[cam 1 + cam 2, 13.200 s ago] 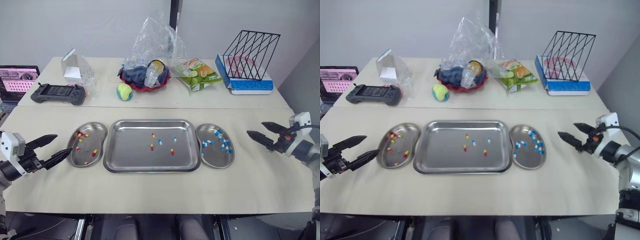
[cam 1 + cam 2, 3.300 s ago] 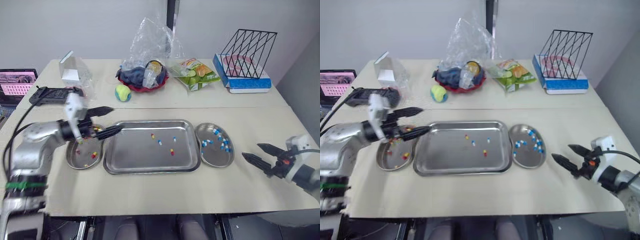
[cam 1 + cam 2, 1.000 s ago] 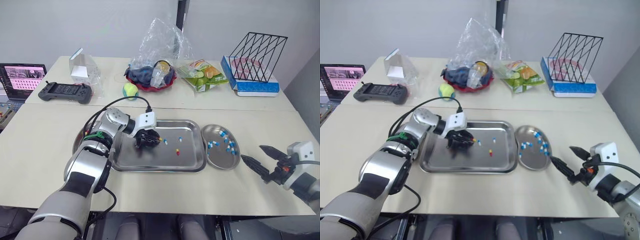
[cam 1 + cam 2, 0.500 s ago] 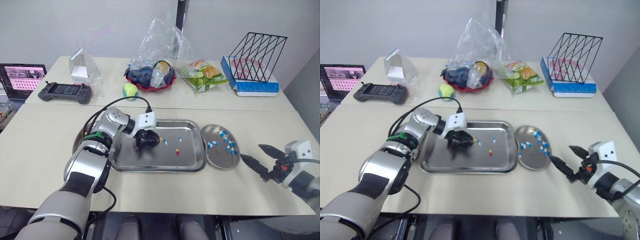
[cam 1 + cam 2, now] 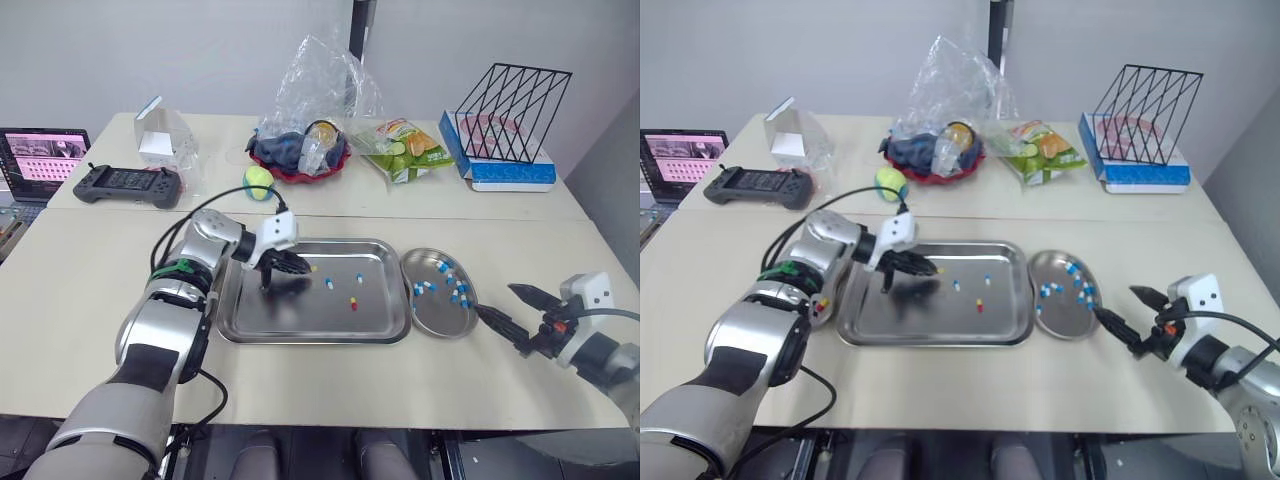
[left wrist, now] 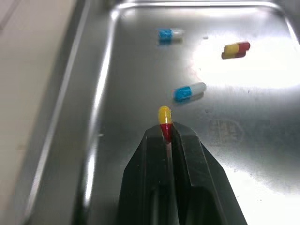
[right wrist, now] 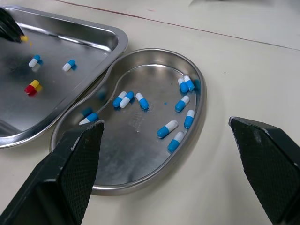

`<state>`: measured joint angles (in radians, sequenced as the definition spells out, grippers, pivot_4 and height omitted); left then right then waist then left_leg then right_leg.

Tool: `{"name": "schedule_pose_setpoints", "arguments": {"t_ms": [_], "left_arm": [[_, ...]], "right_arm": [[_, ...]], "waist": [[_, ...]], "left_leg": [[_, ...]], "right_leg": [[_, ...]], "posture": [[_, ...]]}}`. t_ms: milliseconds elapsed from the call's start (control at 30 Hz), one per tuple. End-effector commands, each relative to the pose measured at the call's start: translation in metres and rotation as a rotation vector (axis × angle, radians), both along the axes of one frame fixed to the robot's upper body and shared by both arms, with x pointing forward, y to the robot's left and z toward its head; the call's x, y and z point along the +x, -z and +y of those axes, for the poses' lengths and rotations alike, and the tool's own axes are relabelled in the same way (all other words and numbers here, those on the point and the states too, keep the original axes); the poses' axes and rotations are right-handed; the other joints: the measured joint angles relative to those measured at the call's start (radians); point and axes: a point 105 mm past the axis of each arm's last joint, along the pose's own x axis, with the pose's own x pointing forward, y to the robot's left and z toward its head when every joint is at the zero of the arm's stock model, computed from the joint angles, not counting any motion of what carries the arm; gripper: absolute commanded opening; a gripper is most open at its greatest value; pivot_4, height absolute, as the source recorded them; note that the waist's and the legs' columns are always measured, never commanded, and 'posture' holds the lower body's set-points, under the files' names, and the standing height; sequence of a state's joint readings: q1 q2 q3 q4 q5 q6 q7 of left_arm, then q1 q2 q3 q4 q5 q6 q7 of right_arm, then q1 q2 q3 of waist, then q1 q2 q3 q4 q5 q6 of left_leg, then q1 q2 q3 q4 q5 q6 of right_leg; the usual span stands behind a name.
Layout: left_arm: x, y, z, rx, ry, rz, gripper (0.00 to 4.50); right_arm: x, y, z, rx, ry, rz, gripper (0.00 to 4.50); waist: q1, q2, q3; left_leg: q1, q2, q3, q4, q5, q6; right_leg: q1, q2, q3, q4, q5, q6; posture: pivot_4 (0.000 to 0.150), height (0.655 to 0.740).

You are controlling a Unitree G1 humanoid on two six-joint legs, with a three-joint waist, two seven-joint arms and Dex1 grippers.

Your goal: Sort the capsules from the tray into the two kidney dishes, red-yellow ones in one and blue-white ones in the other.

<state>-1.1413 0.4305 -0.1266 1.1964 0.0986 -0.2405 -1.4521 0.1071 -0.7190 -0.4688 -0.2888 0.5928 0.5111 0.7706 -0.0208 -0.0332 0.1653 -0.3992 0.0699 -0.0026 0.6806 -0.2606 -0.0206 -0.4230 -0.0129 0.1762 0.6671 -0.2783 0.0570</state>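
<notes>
Left gripper, poised over the left part of the tray, is clamped on a red-yellow capsule by only its red tip, so I judge any jolt while carrying it leftward could squirt it back into the tray.
</notes>
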Motion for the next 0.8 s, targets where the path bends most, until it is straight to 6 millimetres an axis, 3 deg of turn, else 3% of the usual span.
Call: {"name": "schedule_pose_setpoints", "arguments": {"t_ms": [33,233,300,400,667,767,800], "left_arm": [[0.000,-0.033,0.031,-0.091,-0.067,-0.018,0.07],[-0.017,-0.039,0.083,-0.052,-0.191,0.004,0.07],[-0.018,-0.041,0.112,-0.060,-0.325,-0.006,0.07],[-0.025,-0.030,0.142,-0.020,-0.448,-0.009,0.07],[-0.043,-0.015,0.151,-0.039,-0.482,0.006,0.07],[-0.048,-0.001,0.158,0.032,-0.511,0.007,0.07],[-0.049,-0.002,0.161,0.042,-0.512,-0.013,0.39]], "right_arm": [[0.002,-0.017,0.000,-0.018,-0.024,-0.061,4.50],[0.002,-0.017,0.001,-0.019,-0.054,-0.050,4.50],[0.004,-0.016,0.001,-0.019,-0.058,-0.049,4.50],[0.005,-0.014,0.003,-0.014,-0.065,-0.046,4.50],[0.010,-0.008,0.007,-0.015,-0.084,-0.033,4.50],[0.014,-0.007,0.017,-0.017,-0.119,-0.035,4.50],[0.015,-0.007,0.017,-0.017,-0.120,-0.034,4.50]], "waist": [[-0.003,0.001,0.000],[0.000,0.002,-0.001],[0.003,0.002,0.000],[0.003,0.002,0.000],[0.011,0.003,-0.001],[0.008,0.003,-0.001],[0.006,0.003,-0.001]], "left_leg": [[0.001,0.000,0.000,0.000,0.000,0.000],[0.001,0.000,-0.001,0.000,0.000,0.000],[0.000,0.000,-0.001,0.000,0.000,0.000],[0.001,0.000,-0.001,0.001,0.000,0.000],[0.000,0.000,-0.001,0.002,0.000,0.000],[0.000,0.000,-0.001,0.002,0.000,0.000],[0.000,0.000,-0.001,0.001,0.000,0.000]], "right_leg": [[0.000,0.000,0.000,0.000,0.000,0.000],[0.000,0.000,-0.001,0.000,0.000,0.000],[0.000,0.000,-0.001,0.001,0.000,0.000],[0.000,0.000,-0.001,0.002,0.000,0.000],[0.000,-0.002,-0.004,0.003,0.000,0.000],[0.000,-0.002,-0.004,0.003,0.000,0.000],[0.000,-0.002,-0.004,0.003,0.000,0.000]], "posture": [[0.150,0.7174],[0.150,0.7174],[0.150,0.7174],[0.150,0.7174],[0.150,0.7174],[0.150,0.7174],[0.150,0.7174]]}}
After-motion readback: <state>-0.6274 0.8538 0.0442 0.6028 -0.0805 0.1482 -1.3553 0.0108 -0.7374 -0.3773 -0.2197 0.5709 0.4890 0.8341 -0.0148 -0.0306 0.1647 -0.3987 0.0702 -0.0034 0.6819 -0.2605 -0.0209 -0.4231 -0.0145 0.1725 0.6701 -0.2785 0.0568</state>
